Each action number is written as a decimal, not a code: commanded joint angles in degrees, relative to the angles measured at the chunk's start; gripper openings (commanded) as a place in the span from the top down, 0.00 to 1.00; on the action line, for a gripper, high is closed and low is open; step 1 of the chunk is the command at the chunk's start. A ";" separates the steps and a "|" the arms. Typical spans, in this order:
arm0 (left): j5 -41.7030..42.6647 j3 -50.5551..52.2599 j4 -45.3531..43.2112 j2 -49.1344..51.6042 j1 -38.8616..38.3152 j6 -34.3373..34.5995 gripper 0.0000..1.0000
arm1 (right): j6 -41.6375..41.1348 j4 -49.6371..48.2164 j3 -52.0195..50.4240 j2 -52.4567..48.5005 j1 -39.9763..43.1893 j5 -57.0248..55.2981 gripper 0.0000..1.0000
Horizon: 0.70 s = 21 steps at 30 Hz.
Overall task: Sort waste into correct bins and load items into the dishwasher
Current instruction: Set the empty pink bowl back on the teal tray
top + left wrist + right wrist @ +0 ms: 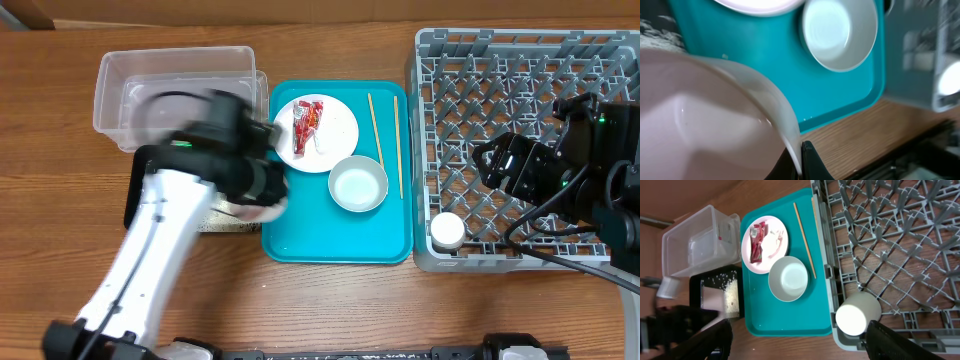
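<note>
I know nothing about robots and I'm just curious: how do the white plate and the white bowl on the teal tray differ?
The plate is flat and wider across; the bowl is deeper and narrower. The plate carries a red wrapper and a white tissue; the bowl looks empty. Both are white and round, and both sit on the teal tray.
</note>
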State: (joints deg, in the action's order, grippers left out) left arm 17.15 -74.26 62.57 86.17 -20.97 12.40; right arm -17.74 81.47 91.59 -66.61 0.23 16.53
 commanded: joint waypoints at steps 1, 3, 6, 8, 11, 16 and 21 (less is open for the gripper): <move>-16.72 0.39 -1.14 4.24 -9.88 9.38 0.96 | 0.59 -0.22 0.57 0.33 -0.22 0.24 0.13; -18.80 0.39 -2.32 6.84 -14.01 11.06 0.96 | 0.59 -0.13 0.57 0.33 -0.22 0.24 0.13; -19.65 0.39 -3.74 9.68 -17.35 11.50 0.96 | 0.59 -0.09 0.57 0.33 -0.22 0.24 0.13; -22.27 0.39 -3.91 11.54 -18.88 12.92 0.96 | 0.59 -0.09 0.57 0.33 -0.22 0.24 0.12; -23.93 0.39 -4.39 13.64 -19.19 13.62 0.96 | 0.59 -0.11 0.57 0.33 -0.22 0.26 0.12; -23.08 0.39 -4.59 16.24 -19.17 14.32 0.85 | 0.59 0.02 0.57 0.33 -0.22 0.24 0.12; -20.28 -1.75 -2.73 15.69 -19.12 14.60 0.56 | 0.59 0.04 0.57 0.33 -0.22 0.24 0.11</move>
State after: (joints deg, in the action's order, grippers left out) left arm -4.01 -74.19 58.24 102.06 -40.14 26.20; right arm -17.72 81.71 91.59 -66.61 0.23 16.56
